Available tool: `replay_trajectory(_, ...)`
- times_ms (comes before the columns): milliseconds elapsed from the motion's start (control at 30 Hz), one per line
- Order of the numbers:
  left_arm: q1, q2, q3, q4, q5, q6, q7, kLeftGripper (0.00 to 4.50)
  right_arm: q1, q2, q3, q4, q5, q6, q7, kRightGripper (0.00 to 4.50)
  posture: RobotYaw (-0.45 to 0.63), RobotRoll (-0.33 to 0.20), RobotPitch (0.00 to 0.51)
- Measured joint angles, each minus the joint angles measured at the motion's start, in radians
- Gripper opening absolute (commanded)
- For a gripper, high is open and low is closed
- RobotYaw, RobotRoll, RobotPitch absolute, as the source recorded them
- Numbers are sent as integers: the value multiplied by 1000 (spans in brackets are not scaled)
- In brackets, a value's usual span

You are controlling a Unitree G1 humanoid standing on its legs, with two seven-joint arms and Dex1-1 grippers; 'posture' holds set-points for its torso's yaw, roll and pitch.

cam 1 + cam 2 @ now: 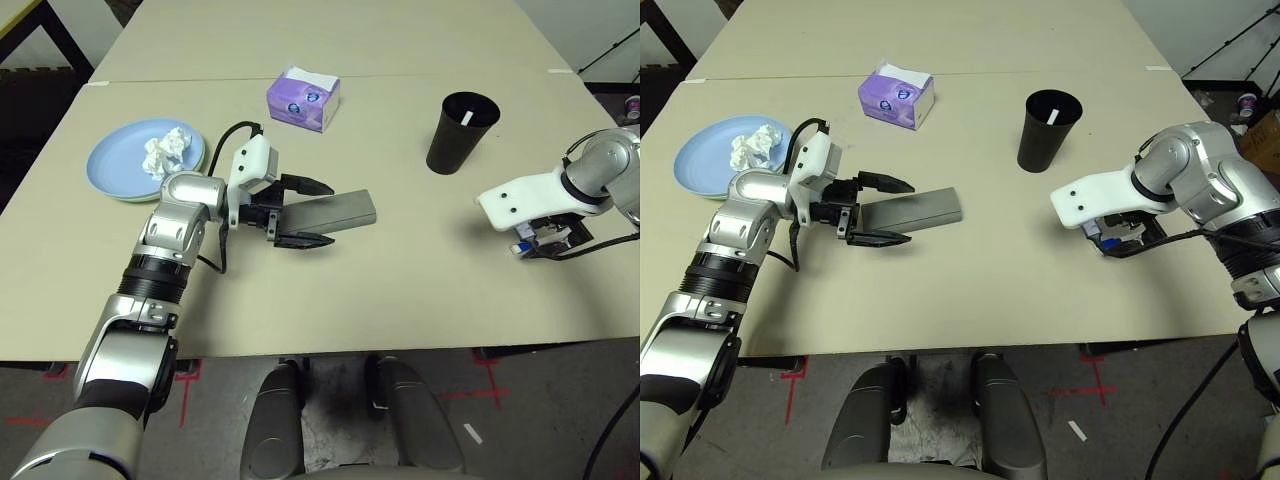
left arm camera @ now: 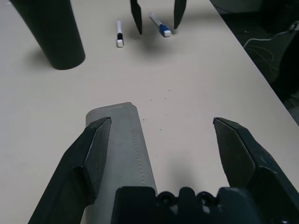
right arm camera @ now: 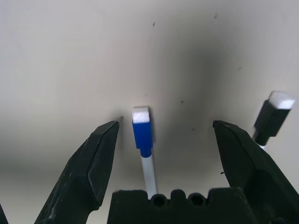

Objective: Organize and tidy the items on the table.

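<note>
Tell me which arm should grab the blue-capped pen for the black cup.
Right. The right gripper points down with jaws open on either side of the blue-capped pen, and the black cup stands nearby on that side. The left gripper is open around the grey glasses case, far from the pens.

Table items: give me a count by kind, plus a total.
Plates: 2, stacked, pale green under light blue
Crumpled tissue: 1, on the top plate
Tissue box: 1
Black cup: 1, with a white stick inside
Grey case: 1, between the open left hand fingers
Pens: 2, blue-capped and black-capped, under the open right hand
Total: 8
</note>
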Motion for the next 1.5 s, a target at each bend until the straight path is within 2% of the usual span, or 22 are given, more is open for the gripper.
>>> replay_trajectory(867,10,0,9,-51,-27,55,44,4449,12,1,2,26,-47,-120,31,4500,-53,0,228)
replay_trajectory(967,10,0,10,-63,-34,59,52,4500,13,3,2,26,-50,-125,31,3877,-53,0,228)
replay_trajectory(1267,12,0,10,-65,-35,65,61,4500,16,11,2,21,-49,-124,43,603,-48,0,224)
replay_trajectory(1300,12,0,10,-65,-35,66,62,4500,16,12,2,21,-49,-123,46,419,-48,0,224)
replay_trajectory(1500,13,2,10,-65,-35,65,62,4500,-14,12,25,21,-2,-86,59,423,-57,0,202)
